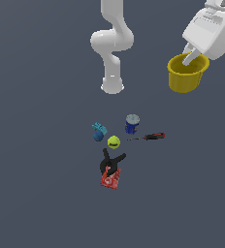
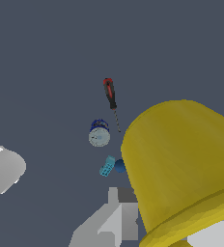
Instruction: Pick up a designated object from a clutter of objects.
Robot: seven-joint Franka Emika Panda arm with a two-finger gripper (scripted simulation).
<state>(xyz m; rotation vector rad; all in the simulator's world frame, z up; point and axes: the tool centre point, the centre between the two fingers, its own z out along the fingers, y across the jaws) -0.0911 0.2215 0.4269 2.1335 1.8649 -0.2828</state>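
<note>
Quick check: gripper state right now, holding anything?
Gripper: closed on the rim of the yellow cup, which it holds lifted clear of the clutter.

**Materials and Surface Finish**

The cup point(image 1: 185, 75), clamped at its rim by the gripper point(image 1: 193, 54), presents a smooth, plain yellow surface with a soft sheen, resembling moulded plastic. The gripper housing is smooth, glossy white, with grey matt sections visible in the wrist view. The arm point(image 1: 112, 43) is glossy white throughout.

Well below the gripper, the floor point(image 1: 37, 193) is uniform, matt dark grey. The can point(image 1: 132, 124) shows a blue printed wall and a pale, metallic-looking lid. The screwdriver point(image 1: 148, 137) has a red-and-black handle and a thin dark shaft. The ball point(image 1: 113, 142) is yellow-green and matt. The clamp point(image 1: 110, 162) is matt black. The box point(image 1: 111, 178) is red, with a printed face.
</note>
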